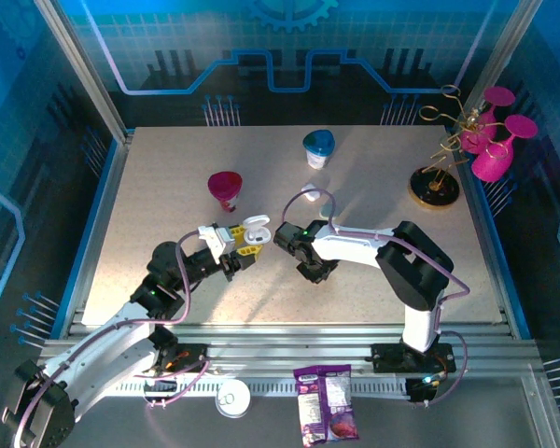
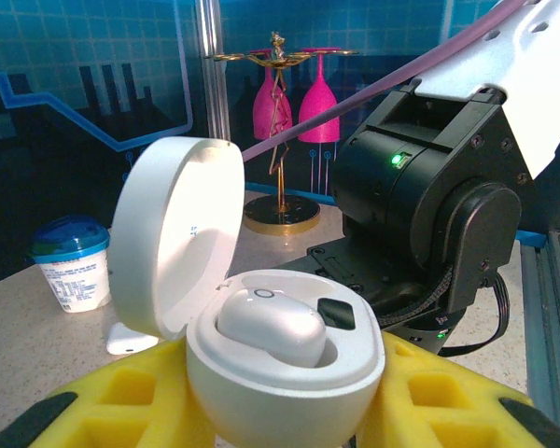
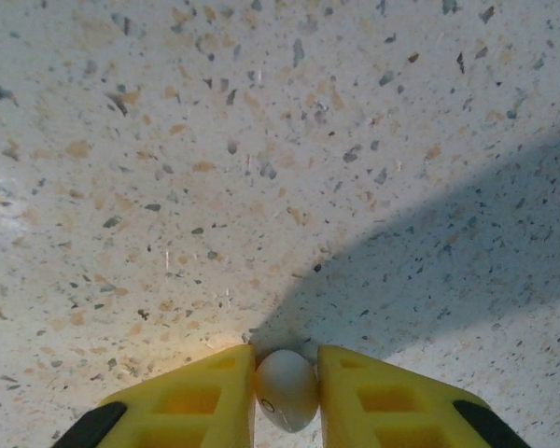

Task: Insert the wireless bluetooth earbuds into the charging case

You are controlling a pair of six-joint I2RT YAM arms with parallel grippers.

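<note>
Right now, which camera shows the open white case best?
The left wrist view: the charging case is close up, lid raised, one earbud seated beside an empty slot. The top external view shows it tiny, between the left fingers.

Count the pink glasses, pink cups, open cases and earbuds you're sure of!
Pink glasses: 2
Pink cup: 1
Charging case, open: 1
Earbuds: 2, one in the case, one in the right end effector
Total: 6

Speckled table (image 1: 168,168) carries pink cup (image 1: 226,189), blue-lidded tub (image 1: 318,148), gold rack (image 1: 435,187) near right edge.
</note>
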